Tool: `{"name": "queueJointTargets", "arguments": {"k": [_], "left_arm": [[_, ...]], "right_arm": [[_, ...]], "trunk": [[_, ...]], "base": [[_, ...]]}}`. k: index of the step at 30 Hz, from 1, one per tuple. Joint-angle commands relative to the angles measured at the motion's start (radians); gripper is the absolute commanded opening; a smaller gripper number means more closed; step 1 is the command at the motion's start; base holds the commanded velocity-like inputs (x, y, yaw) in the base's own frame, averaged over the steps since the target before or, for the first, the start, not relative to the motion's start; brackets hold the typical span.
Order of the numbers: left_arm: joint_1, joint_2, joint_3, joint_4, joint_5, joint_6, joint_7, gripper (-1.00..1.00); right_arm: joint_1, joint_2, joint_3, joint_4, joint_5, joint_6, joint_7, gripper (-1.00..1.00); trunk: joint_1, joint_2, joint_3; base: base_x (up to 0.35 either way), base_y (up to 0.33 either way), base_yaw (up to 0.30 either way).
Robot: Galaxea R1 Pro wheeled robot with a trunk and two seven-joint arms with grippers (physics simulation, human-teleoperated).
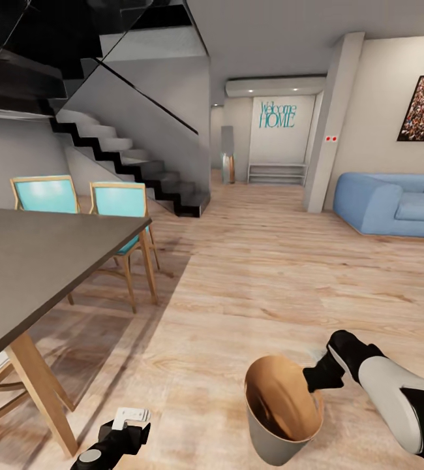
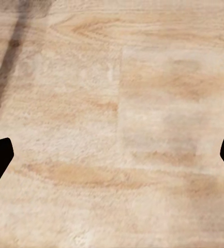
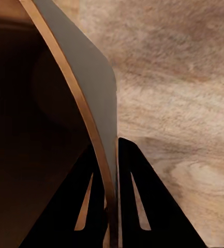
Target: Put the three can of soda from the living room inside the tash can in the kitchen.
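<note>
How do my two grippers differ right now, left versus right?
The right gripper is shut on the trash can, one finger on each side of its rim; the left gripper is open and holds nothing. The right gripper carries the bin tilted above the wood floor; the left gripper points down at bare planks. Both have black fingers.

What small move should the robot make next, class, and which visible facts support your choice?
Probably stay in place and shift the held trash can slightly, keeping the grip. The right gripper is shut on the trash can, pinching its wall; the left gripper is open over bare planks, and the can's brown inside looks empty.
</note>
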Motion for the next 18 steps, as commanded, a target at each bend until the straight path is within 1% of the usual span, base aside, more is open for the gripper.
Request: {"name": "queueJointTargets", "arguments": {"k": [1,8,18], "left_arm": [[0.000,0.000,0.000,0.000,0.000,0.000,0.000,1.00],[0.000,0.000,0.000,0.000,-0.002,0.000,0.000,1.00],[0.000,0.000,0.000,0.000,-0.002,-0.003,0.000,1.00]], "right_arm": [[0.001,0.000,0.000,0.000,-0.005,0.002,0.003,-1.00],[0.021,-0.015,0.025,0.002,-0.006,0.004,0.003,-1.00],[0.048,-0.020,0.031,-0.001,-0.004,0.002,-0.001,-1.00]], "trunk": [[-0.004,0.007,0.003],[-0.031,0.056,0.025],[-0.069,0.126,0.057]], "base": [[0.000,0.000,0.000],[0.000,0.000,0.000],[0.000,0.000,0.000]]}}
